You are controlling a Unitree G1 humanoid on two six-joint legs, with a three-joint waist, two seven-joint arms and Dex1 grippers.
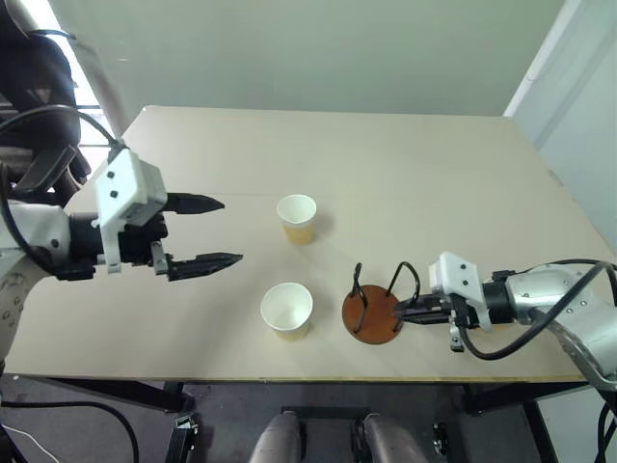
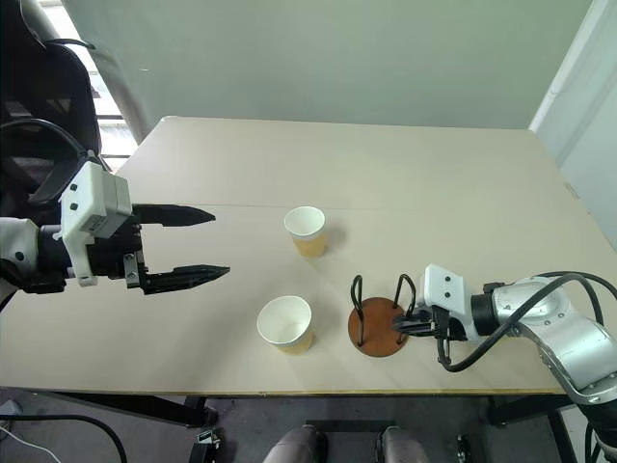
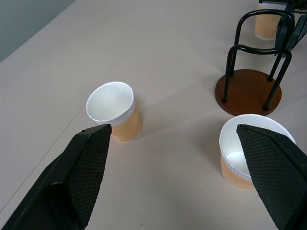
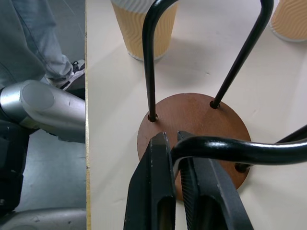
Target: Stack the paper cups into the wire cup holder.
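The big tan table (image 1: 405, 174) holds the wire cup holder (image 1: 373, 313) near its front edge, and this holder stands empty. The left gripper (image 1: 204, 232) hangs far to the holder's left with its fingers wide apart and nothing in them, while the right gripper (image 4: 175, 165) is at the holder's right side, its thin fingers almost together around one black wire loop. Two paper cups (image 1: 297, 218) (image 1: 287, 310) stand upright left of the holder, one just beside it and one farther back
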